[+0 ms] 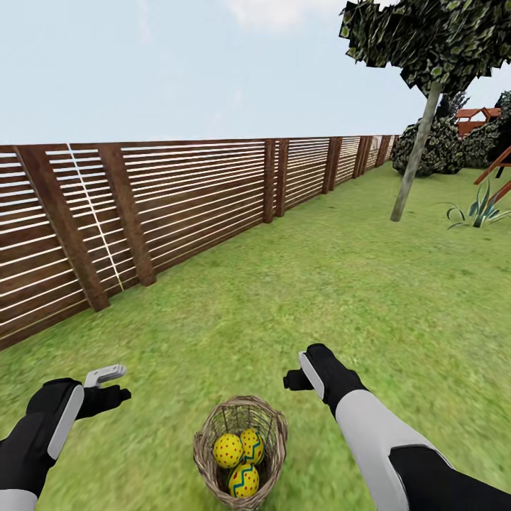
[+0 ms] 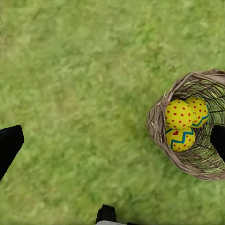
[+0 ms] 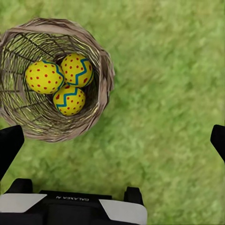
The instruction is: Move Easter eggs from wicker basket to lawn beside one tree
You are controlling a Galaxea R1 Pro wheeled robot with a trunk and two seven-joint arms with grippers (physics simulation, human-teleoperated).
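wicker basket (image 3: 101, 70) on lawn (image 3: 168, 79), upright | three easter eggs (image 3: 63, 83) inside, clustered and touching, yellow with red dots and teal zigzags | right end effector (image 3: 112, 143) over grass just beside basket, black fingertips (image 3: 9, 145) spread wide, nothing between

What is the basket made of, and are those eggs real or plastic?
The basket looks like woven wicker: thin tan-brown strands crossing loosely, with gaps you can see through and a matte, rough rim. The eggs look smooth and painted, bright yellow with red dots and blue-teal zigzags; their even, slightly shiny surface suggests plastic or painted shell, but the pictures cannot settle which.
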